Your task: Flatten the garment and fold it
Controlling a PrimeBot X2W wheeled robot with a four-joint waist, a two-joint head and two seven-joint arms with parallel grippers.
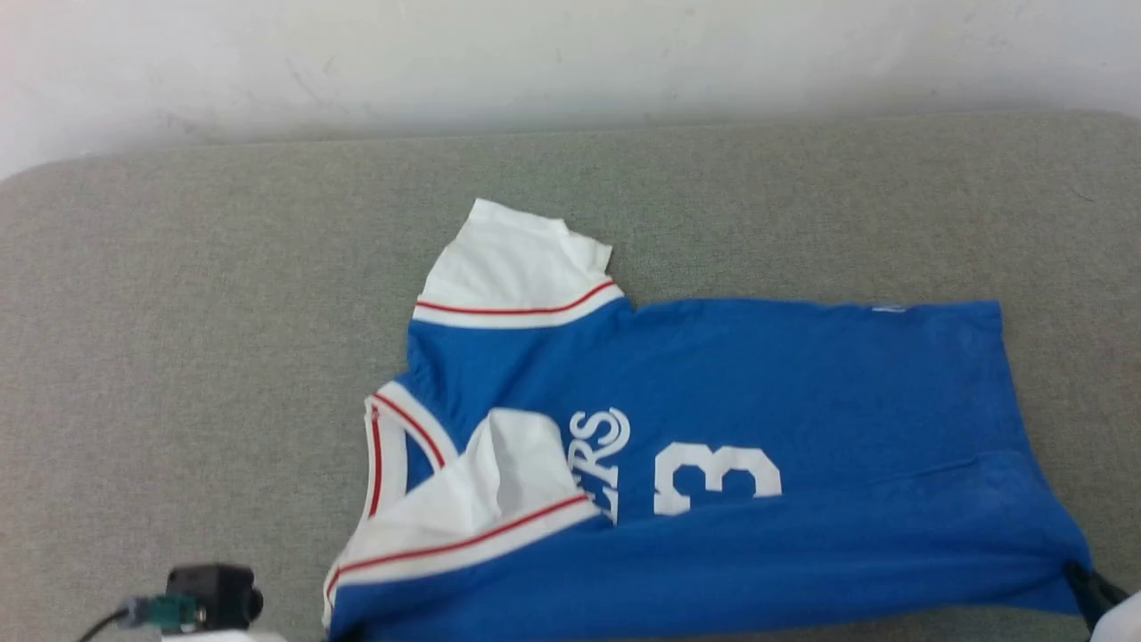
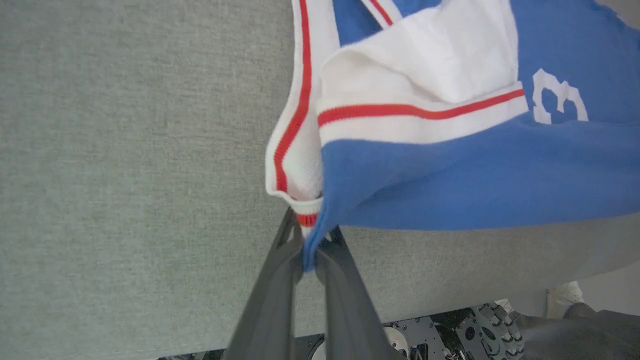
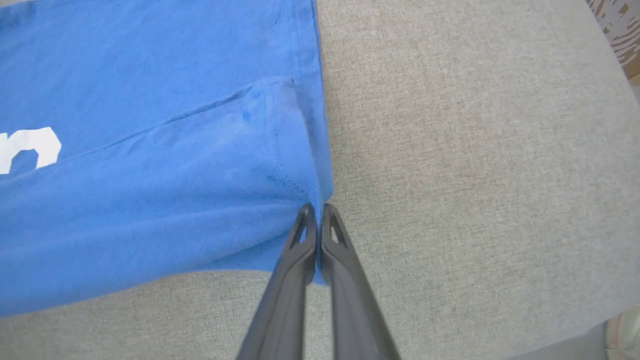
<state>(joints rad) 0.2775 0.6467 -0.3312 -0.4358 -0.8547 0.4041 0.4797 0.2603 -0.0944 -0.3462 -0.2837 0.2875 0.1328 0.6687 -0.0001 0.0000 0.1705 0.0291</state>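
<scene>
The shirt [image 1: 758, 383] lies across the lower middle and right of the head view on a grey cushion [image 1: 178, 312], one white sleeve [image 1: 499, 481] folded over its front. The left claw [image 2: 311, 250] is closed on its edge by the striped trim. The right claw [image 3: 318, 212] is closed on its hem corner.

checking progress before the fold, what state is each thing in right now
jersey T-shirt: spread print side up on the grey padded surface, creased along the near side
far sleeve: laid out, pointing away from the robot
near sleeve: folded inward over part of the lettering
left pincer: shut on the near corner at the collar end
right pincer: shut on the near hem corner
</scene>
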